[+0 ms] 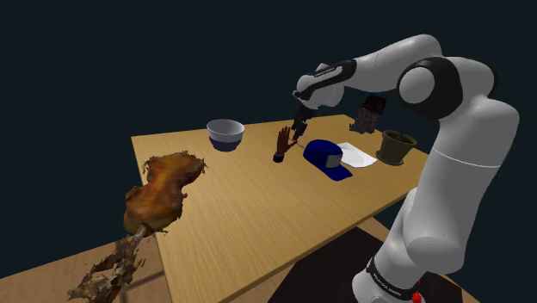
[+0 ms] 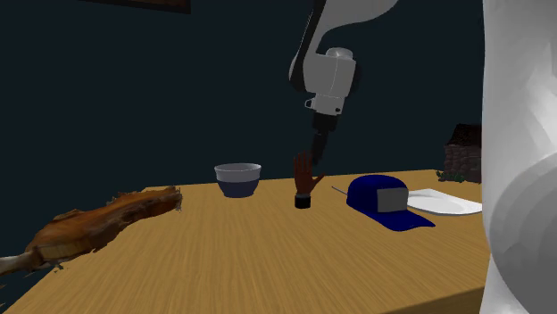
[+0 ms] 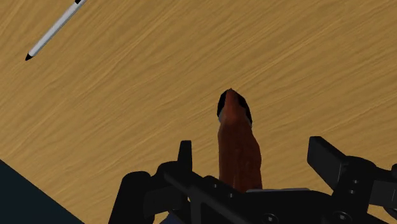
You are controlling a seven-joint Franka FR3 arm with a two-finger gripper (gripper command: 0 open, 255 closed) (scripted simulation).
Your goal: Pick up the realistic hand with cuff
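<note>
A reddish-brown model hand (image 1: 282,143) with a black cuff stands upright on the wooden table (image 1: 258,215), fingers pointing up. It also appears in the second exterior view (image 2: 305,181) between the bowl and the cap. My black gripper (image 1: 299,127) hangs just above and beside its fingertips, pointing down (image 2: 318,150). In the wrist view the hand (image 3: 238,143) rises between my two fingers, with the gripper (image 3: 251,149) open and a gap on both sides of the hand. The black cuff (image 3: 233,105) sits on the table below.
A grey-blue bowl (image 1: 225,133) stands to the shoulder view's left of the hand. A blue cap (image 1: 328,157), a white sheet (image 1: 357,155), a dark pot (image 1: 396,146) and a brown block (image 1: 369,114) lie right of it. A ragged brown object (image 1: 162,194) overhangs the table's left edge. A pen (image 3: 54,30) lies nearby.
</note>
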